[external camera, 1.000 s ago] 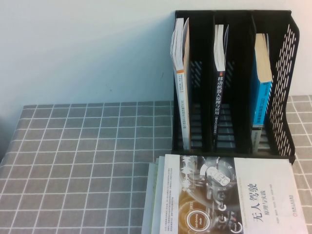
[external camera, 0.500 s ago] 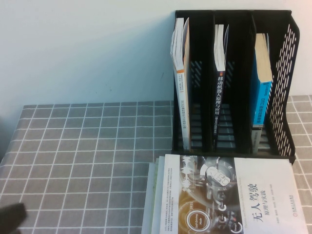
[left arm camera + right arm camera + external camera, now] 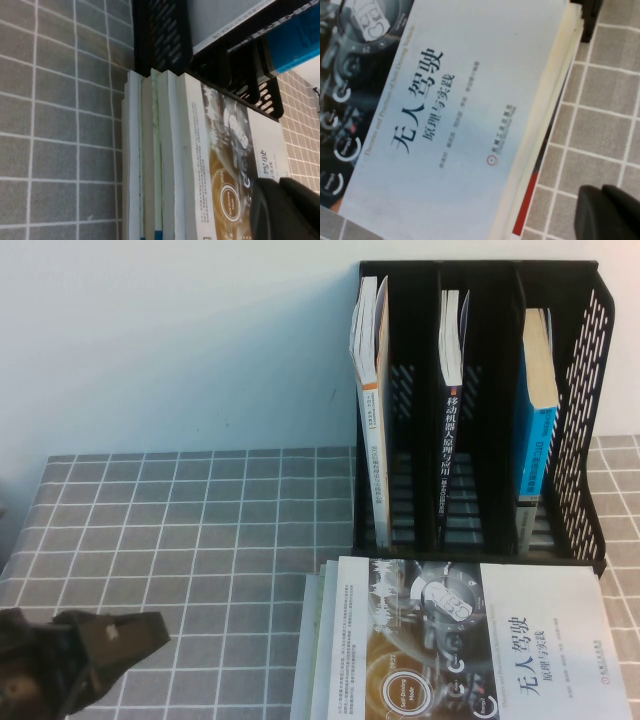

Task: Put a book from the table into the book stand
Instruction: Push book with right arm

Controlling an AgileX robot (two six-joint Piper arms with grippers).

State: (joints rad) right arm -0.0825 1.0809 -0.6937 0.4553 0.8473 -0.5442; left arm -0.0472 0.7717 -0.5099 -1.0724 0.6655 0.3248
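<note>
While the book (image 3: 480,640) lies flat on top of a stack at the near right of the table (image 3: 180,530), the left gripper (image 3: 125,635) hangs well above the near left corner, well apart from the book, its dark fingers pressed together with nothing between them. The left wrist view shows a dark fingertip (image 3: 285,207) at the frame edge, with the book (image 3: 235,165) and the page edges of the stack beneath it. The right gripper (image 3: 607,212) shows only as a dark shape in its own wrist view, above the grey grid cloth just beside the book's corner (image 3: 470,115); whether it is spread or closed cannot be told.

The book's cover is half white, half dark brown-grey with glowing circular graphics. On the white half, large black Chinese characters read 无人驾驶, with a smaller line 原理与实践 beneath. Alongside, small English text reads "Theories and Practice of Self-Driving Vehicle". A small red publisher's mark with tiny characters sits lower on the cover.

Just behind the stack stands the book stand (image 3: 575,440), a black upright rack with three tall slots and perforated sides, set against a pale wall. Its left slot holds a white-spined book (image 3: 372,410), the middle slot a dark-spined book (image 3: 452,420) with white Chinese lettering, and the right slot a blue-spined book (image 3: 535,430). All three stand upright.
</note>
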